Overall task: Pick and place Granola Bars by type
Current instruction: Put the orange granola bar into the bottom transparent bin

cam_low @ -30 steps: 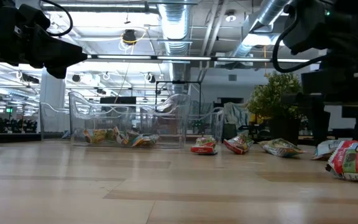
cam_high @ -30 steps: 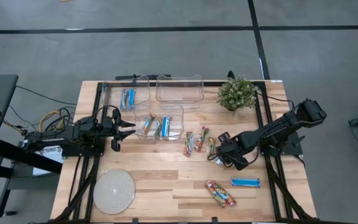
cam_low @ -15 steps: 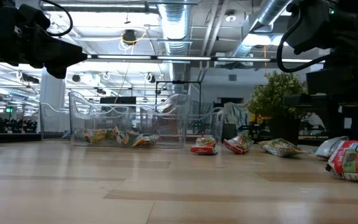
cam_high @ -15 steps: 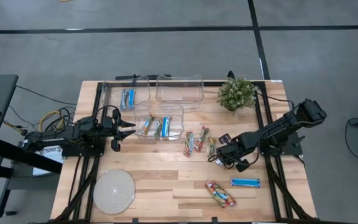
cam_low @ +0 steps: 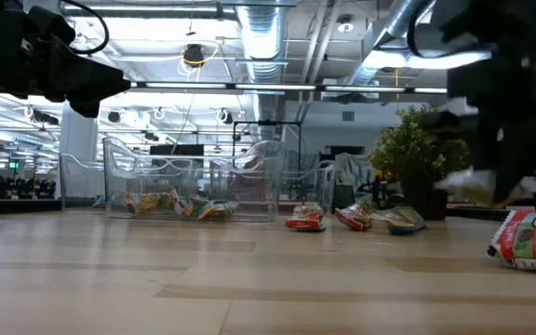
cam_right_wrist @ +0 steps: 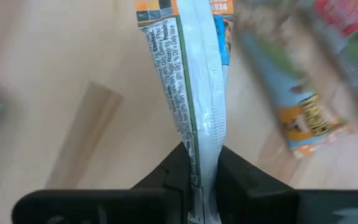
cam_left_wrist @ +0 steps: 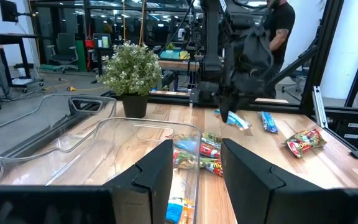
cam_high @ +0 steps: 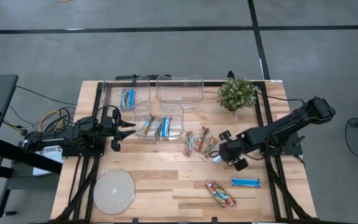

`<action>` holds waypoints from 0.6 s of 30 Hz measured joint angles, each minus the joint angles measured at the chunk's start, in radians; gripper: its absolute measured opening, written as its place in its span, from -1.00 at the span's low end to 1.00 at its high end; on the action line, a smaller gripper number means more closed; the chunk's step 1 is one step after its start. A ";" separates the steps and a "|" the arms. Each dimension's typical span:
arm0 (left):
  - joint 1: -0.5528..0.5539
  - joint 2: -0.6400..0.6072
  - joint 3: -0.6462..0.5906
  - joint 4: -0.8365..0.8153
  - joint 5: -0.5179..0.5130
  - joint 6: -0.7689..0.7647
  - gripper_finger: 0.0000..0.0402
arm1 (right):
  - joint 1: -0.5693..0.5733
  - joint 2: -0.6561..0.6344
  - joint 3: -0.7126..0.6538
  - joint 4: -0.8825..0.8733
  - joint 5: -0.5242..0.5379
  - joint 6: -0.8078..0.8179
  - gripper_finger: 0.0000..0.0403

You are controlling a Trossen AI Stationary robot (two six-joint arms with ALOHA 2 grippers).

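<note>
Now lifted | our right gripper (cam_high: pixel 218 157) has raised a bar (cam_right_wrist: pixel 191 93), fingers pinched on its wrapper | next: its bin | left gripper (cam_high: pixel 124 129) waits, fingers apart.

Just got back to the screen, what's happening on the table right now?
The right gripper is shut on a granola bar, held off the table beside the loose bars. The left gripper hangs open by the front bin, which holds several bars. Two more bars lie nearer the front edge.
</note>
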State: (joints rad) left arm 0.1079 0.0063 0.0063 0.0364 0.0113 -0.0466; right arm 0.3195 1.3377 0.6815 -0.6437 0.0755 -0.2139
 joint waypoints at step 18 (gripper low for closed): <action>0.000 0.000 0.000 0.000 0.000 0.000 -0.36 | -0.030 -0.372 0.001 0.452 -0.050 0.223 -0.78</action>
State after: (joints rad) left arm 0.1078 0.0063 0.0063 0.0364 0.0113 -0.0463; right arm 0.2894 0.9662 0.6824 -0.1913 0.0250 0.0086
